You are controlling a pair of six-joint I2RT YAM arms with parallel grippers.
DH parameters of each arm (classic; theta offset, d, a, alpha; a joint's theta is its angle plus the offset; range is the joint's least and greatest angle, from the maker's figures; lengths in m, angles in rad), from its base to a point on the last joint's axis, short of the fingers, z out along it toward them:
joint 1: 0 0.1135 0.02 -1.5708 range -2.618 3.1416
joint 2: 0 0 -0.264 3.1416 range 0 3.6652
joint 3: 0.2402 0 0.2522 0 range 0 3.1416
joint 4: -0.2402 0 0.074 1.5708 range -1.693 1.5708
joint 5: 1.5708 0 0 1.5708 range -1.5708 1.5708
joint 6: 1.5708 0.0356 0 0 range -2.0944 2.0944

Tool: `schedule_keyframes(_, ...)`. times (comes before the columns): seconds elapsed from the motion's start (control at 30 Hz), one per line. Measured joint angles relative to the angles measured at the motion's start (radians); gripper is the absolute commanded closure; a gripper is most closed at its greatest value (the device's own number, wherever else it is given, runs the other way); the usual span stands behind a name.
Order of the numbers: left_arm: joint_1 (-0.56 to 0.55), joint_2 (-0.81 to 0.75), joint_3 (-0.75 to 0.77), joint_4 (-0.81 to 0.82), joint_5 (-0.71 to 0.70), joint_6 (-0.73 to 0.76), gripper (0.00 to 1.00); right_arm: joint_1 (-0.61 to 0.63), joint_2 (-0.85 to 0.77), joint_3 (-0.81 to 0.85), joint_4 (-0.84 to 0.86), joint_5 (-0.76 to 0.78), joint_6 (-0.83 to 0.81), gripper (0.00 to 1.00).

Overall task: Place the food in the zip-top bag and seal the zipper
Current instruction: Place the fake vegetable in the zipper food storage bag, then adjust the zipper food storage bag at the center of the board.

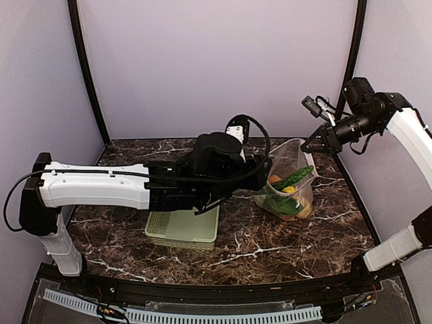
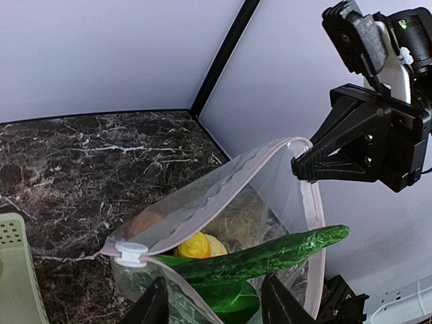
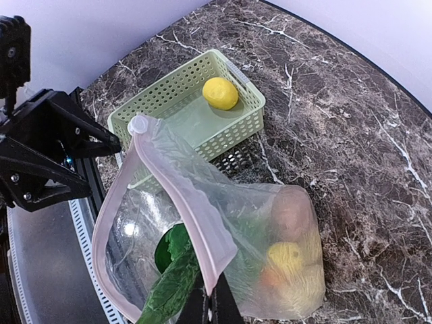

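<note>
The clear zip-top bag [image 1: 291, 183] stands with its mouth held open. My right gripper [image 3: 214, 304] is shut on its pinkish zipper strip [image 3: 192, 216] and holds that edge up [image 1: 316, 145]. A dark green cucumber [image 2: 270, 255] lies tilted in the mouth, its tip poking out past the rim. Bok choy [image 3: 177, 243], a brown potato [image 3: 291, 212] and yellow fruit [image 3: 283, 256] lie inside. The white slider [image 2: 131, 254] sits at the near left corner. My left gripper [image 2: 216, 307] is at the bag mouth, jaws apart, holding nothing. A yellow lemon [image 3: 221, 92] lies in the basket.
The pale green lattice basket [image 1: 182, 228] stands just left of the bag, partly under my left arm. Dark marble table [image 1: 270, 250] lies all round. Grey walls and black corner posts close in the back and sides.
</note>
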Motion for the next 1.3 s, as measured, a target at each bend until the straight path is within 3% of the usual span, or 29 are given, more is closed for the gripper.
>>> schedule_keyframes(0.13, 0.000, 0.019, 0.006, -0.065, 0.003, -0.144, 0.58, 0.000, 0.004, 0.000, 0.000, 0.000, 0.001, 1.00)
schedule_keyframes(0.23, -0.001, 0.028, 0.007, -0.105, 0.002, -0.219, 0.70, 0.001, 0.004, 0.000, 0.000, 0.000, 0.002, 1.00)
schedule_keyframes(0.37, 0.000, 0.039, 0.011, -0.127, 0.003, -0.249, 0.85, 0.001, 0.003, -0.001, 0.001, 0.000, 0.002, 1.00)
schedule_keyframes(0.63, 0.031, 0.101, 0.116, -0.160, 0.082, -0.258, 0.98, 0.001, -0.003, -0.017, 0.011, 0.005, 0.003, 1.00)
schedule_keyframes(0.93, 0.084, 0.169, 0.229, -0.205, 0.165, -0.210, 0.99, 0.002, -0.022, -0.011, 0.028, 0.097, 0.019, 1.00)
schedule_keyframes(1.13, 0.122, 0.193, 0.416, -0.201, 0.137, -0.044, 0.99, -0.060, 0.044, 0.198, 0.067, 0.266, 0.046, 1.00)
schedule_keyframes(1.3, 0.140, 0.184, 0.412, -0.163, 0.144, -0.034, 0.99, -0.092, 0.045, 0.176, 0.119, 0.247, 0.057, 1.00)
